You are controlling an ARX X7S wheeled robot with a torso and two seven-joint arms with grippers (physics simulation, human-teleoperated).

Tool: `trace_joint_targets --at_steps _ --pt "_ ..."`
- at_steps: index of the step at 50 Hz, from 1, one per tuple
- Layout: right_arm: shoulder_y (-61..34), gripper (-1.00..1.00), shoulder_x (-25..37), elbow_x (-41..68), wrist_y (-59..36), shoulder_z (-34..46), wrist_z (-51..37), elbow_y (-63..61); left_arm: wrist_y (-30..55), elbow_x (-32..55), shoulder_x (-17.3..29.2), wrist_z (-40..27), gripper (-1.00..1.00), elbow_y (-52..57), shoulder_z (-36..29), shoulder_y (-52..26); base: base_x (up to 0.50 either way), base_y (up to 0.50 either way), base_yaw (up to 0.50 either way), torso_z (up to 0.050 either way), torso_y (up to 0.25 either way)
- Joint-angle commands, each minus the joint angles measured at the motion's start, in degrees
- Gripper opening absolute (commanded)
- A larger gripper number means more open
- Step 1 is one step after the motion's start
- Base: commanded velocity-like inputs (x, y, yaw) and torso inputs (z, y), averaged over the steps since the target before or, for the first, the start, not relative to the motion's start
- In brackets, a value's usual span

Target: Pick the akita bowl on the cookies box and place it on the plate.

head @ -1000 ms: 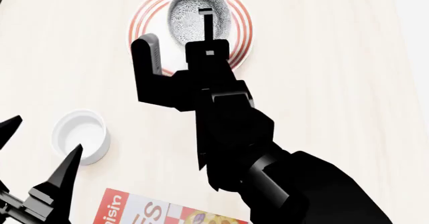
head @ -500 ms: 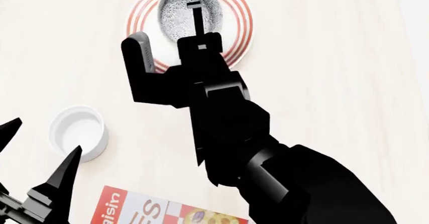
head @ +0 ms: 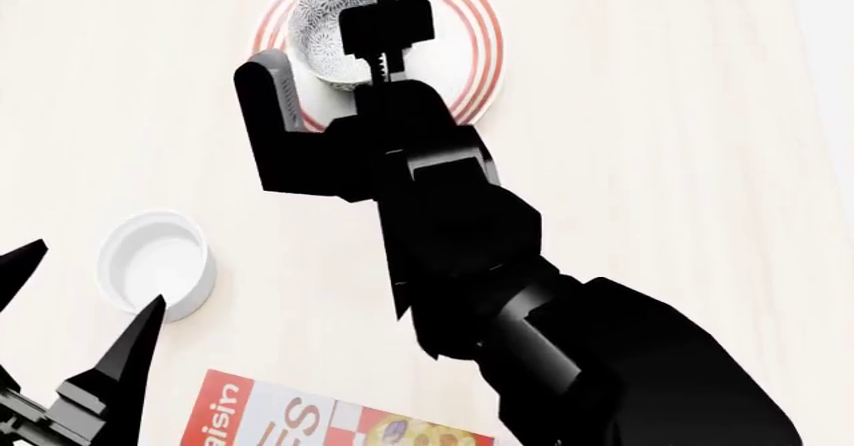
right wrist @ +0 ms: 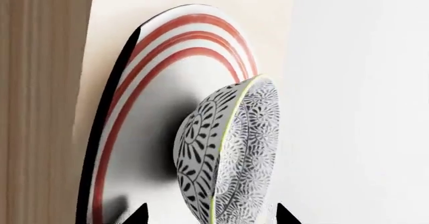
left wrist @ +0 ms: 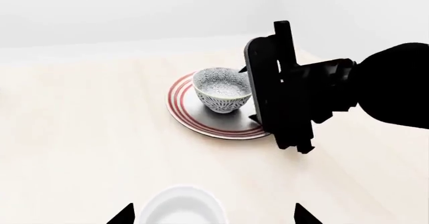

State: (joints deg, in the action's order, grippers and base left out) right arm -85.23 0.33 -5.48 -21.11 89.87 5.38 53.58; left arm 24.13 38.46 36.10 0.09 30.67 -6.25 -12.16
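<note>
Seen from the left wrist view, the bowl (left wrist: 222, 89) is found standing upright on the plate (left wrist: 201, 126), which lies flat on the pale wooden table (left wrist: 80, 133). The right gripper (left wrist: 282, 91) is seen just beside the bowl as a tall black block, its arm reaching away to one side; whether it touches the bowl cannot be told from this view. A plain white cup (left wrist: 180, 211) is seen nearer the camera, between the two dark fingertips of the left gripper (left wrist: 211, 216), which are spread well apart with nothing held.

From the head view, the bowl (head: 318, 21) is seen on the plate (head: 467, 66) at the far side of the table (head: 667, 166), largely covered by the right gripper (head: 340, 61). One black finger (head: 267, 101) is seen outside the bowl on its left, apart from it, and the jaws stand open. The white cup (head: 158, 264) sits well apart from the plate, and a corner of the cookies box (head: 287, 421) is seen at the near edge. The left gripper (head: 74, 296) is seen at the lower left, its pointed fingers parted.

From the right wrist view, the bowl (right wrist: 231, 156) is shown close up against the ringed plate (right wrist: 168, 48), between two small dark fingertips (right wrist: 139, 215) that do not press on it.
</note>
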Motion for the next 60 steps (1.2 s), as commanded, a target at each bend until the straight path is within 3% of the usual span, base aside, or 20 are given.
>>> trace_joint_targets --at_steps 1,24,37,45,54,60 --pt "-1.12 1.00 3.50 1.63 -3.22 -2.36 1.39 -7.39 -0.14 -0.17 0.12 -0.20 1.00 0.21 -0.14 0.47 0.00 0.00 0.00 0.000 0.000" --pt "-6.17 1.00 17.41 6.00 -16.79 -9.22 5.30 -35.35 -1.65 -0.76 -0.72 -1.27 1.00 0.46 0.36 0.68 0.00 0.00 0.00 0.000 0.000" --pt "-2.37 1.00 31.10 8.88 -23.40 -14.33 2.29 -59.37 -0.88 1.02 -1.18 -3.58 1.00 1.84 1.91 0.22 0.00 0.00 0.00 0.000 0.000" --pt "3.32 1.00 40.66 13.68 -26.74 -23.15 -4.20 -76.25 -1.57 0.87 -1.31 -6.57 1.00 4.88 4.19 0.74 0.00 0.00 0.00 0.000 0.000" --pt "17.85 1.00 51.85 22.41 -26.18 -35.79 -18.43 -95.37 -3.37 0.68 -1.19 -8.07 1.00 7.97 6.45 3.26 0.00 0.00 0.00 0.000 0.000" --pt "35.10 1.00 60.84 29.79 -15.15 -45.13 -34.42 -102.76 -5.28 0.27 -1.18 -7.81 1.00 9.77 7.40 6.69 0.00 0.00 0.00 0.000 0.000"
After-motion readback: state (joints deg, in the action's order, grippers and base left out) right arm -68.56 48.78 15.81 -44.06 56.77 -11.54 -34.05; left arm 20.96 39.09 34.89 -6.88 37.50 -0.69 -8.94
